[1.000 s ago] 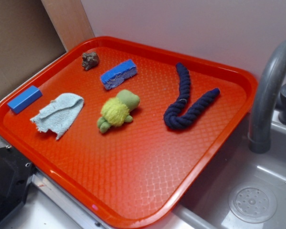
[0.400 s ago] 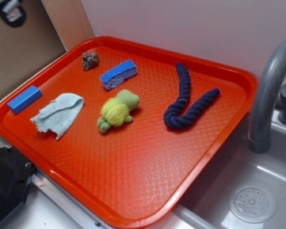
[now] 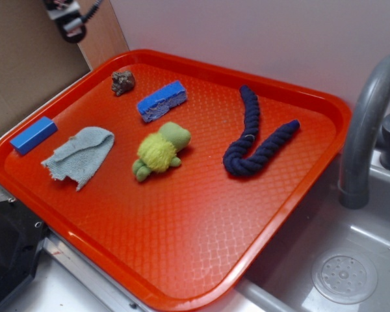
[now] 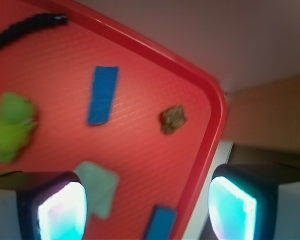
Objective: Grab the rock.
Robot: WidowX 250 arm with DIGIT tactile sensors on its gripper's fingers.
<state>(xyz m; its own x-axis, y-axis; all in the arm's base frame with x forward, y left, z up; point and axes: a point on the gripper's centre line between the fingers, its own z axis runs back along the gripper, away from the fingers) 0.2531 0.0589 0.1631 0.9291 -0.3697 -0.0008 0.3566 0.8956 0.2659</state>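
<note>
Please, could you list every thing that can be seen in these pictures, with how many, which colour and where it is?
tray: 1, red-orange, beside the sink
rock: 1, dark grey-brown, far left corner of the tray
sponge: 1, blue, right of the rock
block: 1, blue, on the tray's left edge
cloth: 1, pale grey-green, near the block
plush turtle: 1, green-yellow, middle of the tray
rope: 1, dark navy, bent, right part of the tray
sink: 1, grey, right of the tray
faucet: 1, grey, over the sink
claw: 1, black with pale fingers, open, above the tray's left side
</note>
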